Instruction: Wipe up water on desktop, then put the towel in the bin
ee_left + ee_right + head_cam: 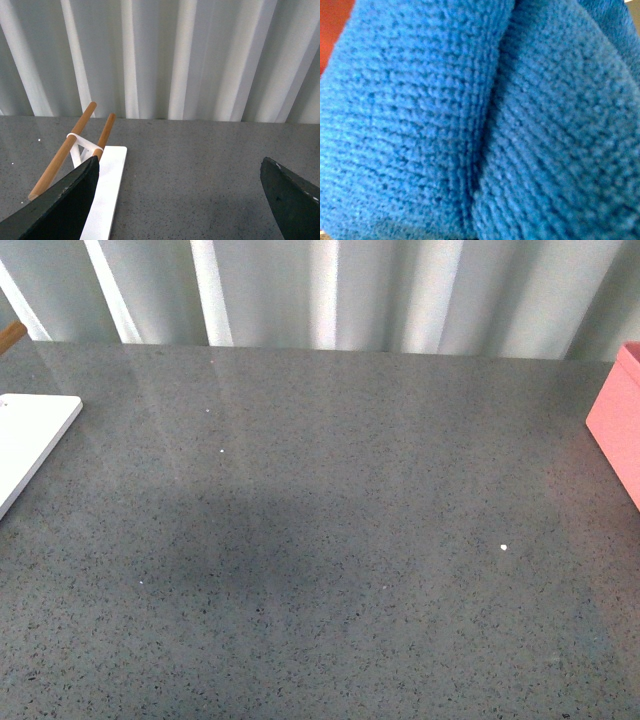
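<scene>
Two risks from here. Blue towel [480,120] fills the right wrist view w/ red-pink at one corner, prob. at the pink bin [618,420]; right grip can't tell, so cloth may snag or miss. Left gripper [180,200] spread wide, empty, above desktop [320,540] near white board [107,190].

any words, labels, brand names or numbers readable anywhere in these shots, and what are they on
None can be read in any view.
The desktop, white board and pink bin show no print.
The wooden rods beside the board are bare.
The towel fills the right wrist view, with no tag showing.
</scene>
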`<state>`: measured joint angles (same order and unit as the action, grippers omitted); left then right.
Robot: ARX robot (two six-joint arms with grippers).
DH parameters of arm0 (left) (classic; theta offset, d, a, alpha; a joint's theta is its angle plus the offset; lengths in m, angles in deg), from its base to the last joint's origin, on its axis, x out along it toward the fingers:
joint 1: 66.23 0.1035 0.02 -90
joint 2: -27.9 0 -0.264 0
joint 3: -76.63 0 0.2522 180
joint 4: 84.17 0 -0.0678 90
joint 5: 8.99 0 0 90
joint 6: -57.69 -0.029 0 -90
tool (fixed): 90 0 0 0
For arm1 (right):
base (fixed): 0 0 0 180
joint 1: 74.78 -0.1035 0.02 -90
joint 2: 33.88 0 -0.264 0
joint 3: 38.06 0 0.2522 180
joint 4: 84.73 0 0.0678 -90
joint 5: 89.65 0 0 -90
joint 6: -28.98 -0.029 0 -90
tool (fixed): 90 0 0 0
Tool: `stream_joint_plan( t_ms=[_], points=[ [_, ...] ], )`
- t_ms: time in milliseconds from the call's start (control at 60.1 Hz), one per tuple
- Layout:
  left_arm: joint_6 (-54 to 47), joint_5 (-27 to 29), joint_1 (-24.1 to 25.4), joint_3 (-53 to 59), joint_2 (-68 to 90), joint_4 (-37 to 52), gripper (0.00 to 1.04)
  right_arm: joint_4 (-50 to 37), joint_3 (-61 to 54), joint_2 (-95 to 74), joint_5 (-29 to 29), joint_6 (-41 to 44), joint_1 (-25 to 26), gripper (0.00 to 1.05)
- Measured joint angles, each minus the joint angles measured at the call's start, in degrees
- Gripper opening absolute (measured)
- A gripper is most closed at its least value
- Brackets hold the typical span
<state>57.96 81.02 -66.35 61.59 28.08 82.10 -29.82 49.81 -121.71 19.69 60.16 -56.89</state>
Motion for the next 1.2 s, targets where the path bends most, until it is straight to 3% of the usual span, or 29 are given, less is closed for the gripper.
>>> stream_joint_plan(
  t_ms=[383,532,699,815,1032,1065,1098,1148,1198],
  points=[
    [0.0,0.0,0.0,0.0,0.0,0.0,0.98,-3.72,-0.98,-1.53,-2.12,-1.4,0.42,0.04],
    [0.0,-0.02,0.0,0.0,0.0,0.0,0.98,-4.13,-1.27,-1.9,-1.79,-1.95,-0.15,0.33],
    [0.0,-0.02,0.0,0.0,0.0,0.0,0.98,-4.15,-1.27,-1.9,-1.68,-2.1,-0.15,0.74],
    [0.0,-0.02,0.0,0.0,0.0,0.0,0.98,-4.15,-1.27,-1.9,-1.68,-2.1,-0.15,0.97],
    [0.0,-0.02,0.0,0.0,0.0,0.0,0.98,-4.46,-1.42,-1.88,-1.75,-2.21,-0.13,0.98],
    [0.0,-0.02,0.0,0.0,0.0,0.0,0.98,-11.45,-4.52,-0.76,-7.28,-4.96,0.63,0.94],
    [-0.02,-0.02,0.0,0.0,0.0,0.0,0.98,-25.22,-11.21,1.68,-17.73,-10.16,1.05,0.87],
    [0.0,0.28,0.0,0.0,0.0,0.0,0.98,-42.16,-20.26,4.61,-28.17,-16.96,1.03,0.78],
    [-0.02,-0.04,0.0,0.0,0.0,0.0,0.98,-55.39,-27.08,6.78,-32.92,-21.31,0.39,0.71]
  ],
)
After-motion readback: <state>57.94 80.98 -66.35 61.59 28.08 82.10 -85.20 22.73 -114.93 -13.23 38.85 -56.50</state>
